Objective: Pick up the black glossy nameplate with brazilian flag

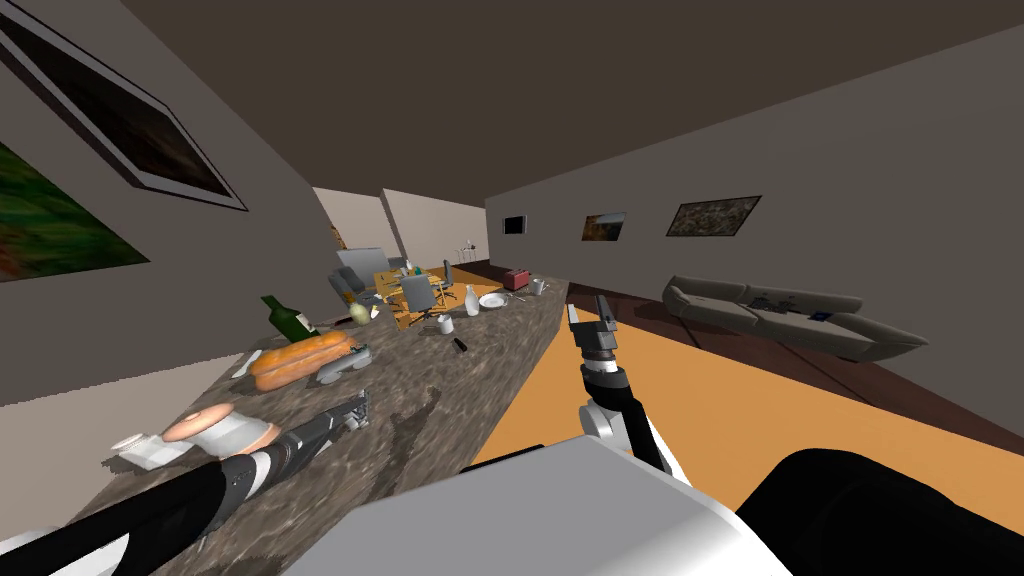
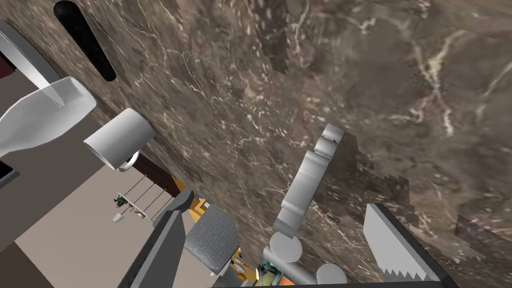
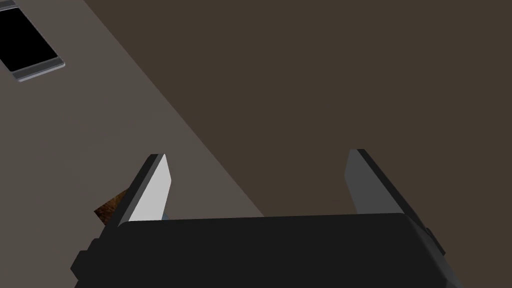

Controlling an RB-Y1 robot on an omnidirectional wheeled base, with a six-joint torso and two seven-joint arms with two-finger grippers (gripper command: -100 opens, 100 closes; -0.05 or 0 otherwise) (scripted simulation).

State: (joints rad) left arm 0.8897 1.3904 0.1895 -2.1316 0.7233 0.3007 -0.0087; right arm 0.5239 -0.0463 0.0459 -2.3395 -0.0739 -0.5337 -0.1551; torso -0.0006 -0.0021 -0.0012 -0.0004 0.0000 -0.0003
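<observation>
Now — one nameplate [image 2: 82, 40] (black) | left end effector [image 2: 272, 212]: two fingers [image 2: 390, 245] apart

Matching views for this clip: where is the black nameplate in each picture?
Head view: black nameplate on the counter, beside the white mug, nearer me.
Left wrist view: nameplate beside that mug.
Right wrist view: right tool open, turned away from the counter.
Shared landmark: the mug.

Lighting flat, even and dim throughout; jagged, stair-edged shadows on the desk [image 2: 240, 100] at lower right of left wrist view; head view wide-angle, walls [image 1: 110, 330] splaying toward corners.
</observation>
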